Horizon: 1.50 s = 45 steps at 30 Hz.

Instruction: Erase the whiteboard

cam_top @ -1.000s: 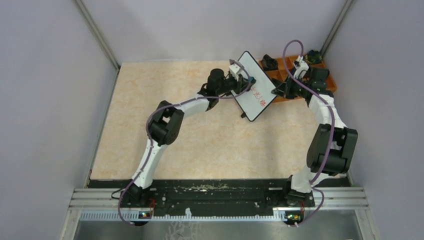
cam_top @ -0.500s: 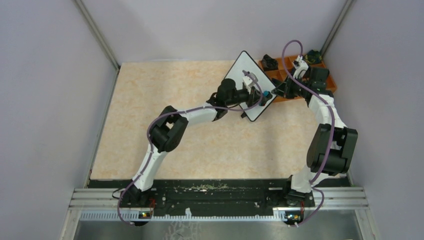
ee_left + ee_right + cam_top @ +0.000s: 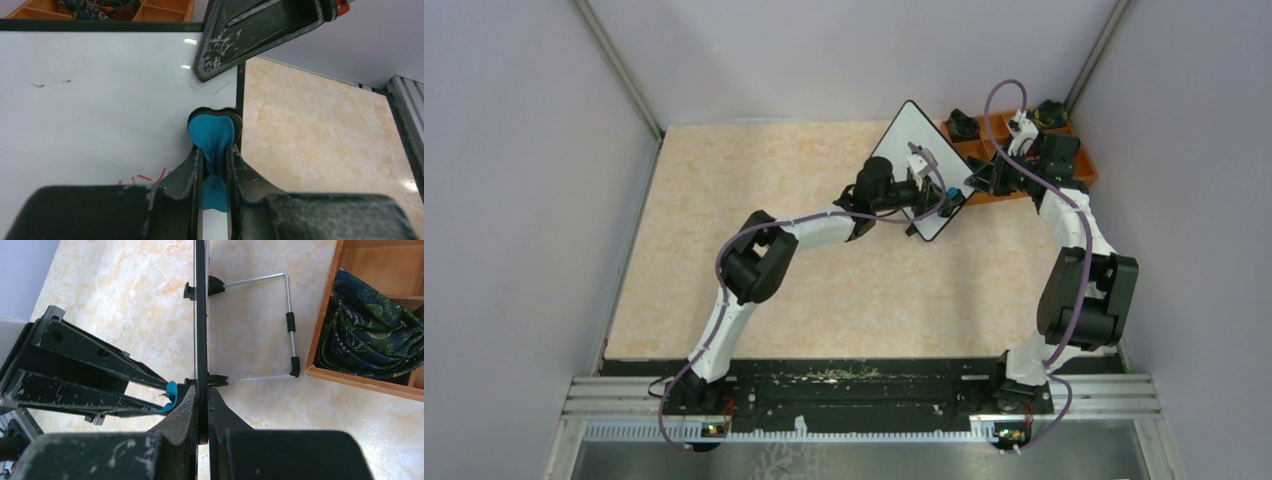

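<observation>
Beige marble-look counter (image 3: 716, 231), arms bolted at its near edge. The whiteboard (image 3: 902, 138) is on the far right part of the counter, just beside the orange tray (image 3: 1079, 168) in the far right corner. It's tilted up on a wire stand (image 3: 287, 315), and that stand is on the tray side of the board. Both arms reach in to it, the left from the counter's middle and the right from the right edge. The right fingers (image 3: 200, 399) are clamped on the board's black frame edge; the right wrist view shows the board edge-on, running straight between them. A patterned cloth (image 3: 370, 335) is bunched in the tray compartment nearest the stand. The left fingers (image 3: 214, 155) are clenched on a blue pad (image 3: 212, 132), which sits on the board face right at its framed edge, next to the right arm's grip. The face (image 3: 100, 100) is mostly white in the left wrist view. A few red strokes (image 3: 142, 178) show just beside the left fingers, and a couple of faint dark specks (image 3: 50, 83) further across.
</observation>
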Motion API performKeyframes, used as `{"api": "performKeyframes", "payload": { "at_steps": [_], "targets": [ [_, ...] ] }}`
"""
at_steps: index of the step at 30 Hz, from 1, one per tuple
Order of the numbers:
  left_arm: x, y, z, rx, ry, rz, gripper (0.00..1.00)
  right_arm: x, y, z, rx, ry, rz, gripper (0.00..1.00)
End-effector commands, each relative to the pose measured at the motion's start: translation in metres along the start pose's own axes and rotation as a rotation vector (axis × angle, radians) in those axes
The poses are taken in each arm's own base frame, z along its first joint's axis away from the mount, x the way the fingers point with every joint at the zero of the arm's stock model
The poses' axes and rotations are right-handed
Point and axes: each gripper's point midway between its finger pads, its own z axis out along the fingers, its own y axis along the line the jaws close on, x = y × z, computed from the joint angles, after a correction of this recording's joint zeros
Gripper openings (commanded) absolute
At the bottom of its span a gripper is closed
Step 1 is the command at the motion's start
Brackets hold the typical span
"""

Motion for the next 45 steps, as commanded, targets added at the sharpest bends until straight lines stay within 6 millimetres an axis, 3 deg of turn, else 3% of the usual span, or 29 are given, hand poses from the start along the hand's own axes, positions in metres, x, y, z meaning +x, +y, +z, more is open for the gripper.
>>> {"api": "performKeyframes", "payload": {
  "at_steps": [1, 10, 23, 29, 34, 45],
  "targets": [
    [0.055, 0.049, -0.019, -0.112, 0.156, -0.018, 0.02, 0.014, 0.029, 0.011, -0.123, 0.049, -0.002, 0.00],
    [0.047, 0.105, -0.025, -0.223, 0.163, 0.053, 0.02, 0.018, 0.028, 0.013, -0.121, 0.062, 0.002, 0.00],
    [0.045, 0.182, -0.057, -0.394, 0.189, 0.128, 0.03, 0.020, 0.028, 0.014, -0.122, 0.070, 0.003, 0.00],
    [0.041, 0.202, -0.060, -0.429, 0.183, 0.135, 0.04, 0.021, 0.027, 0.015, -0.120, 0.073, 0.003, 0.00],
    [0.043, 0.195, -0.054, -0.394, 0.169, 0.093, 0.03, 0.022, 0.026, 0.015, -0.118, 0.075, 0.004, 0.00],
    [0.055, 0.113, -0.046, -0.245, 0.165, 0.025, 0.02, 0.023, 0.027, 0.018, -0.125, 0.080, 0.006, 0.00]
  ]
}}
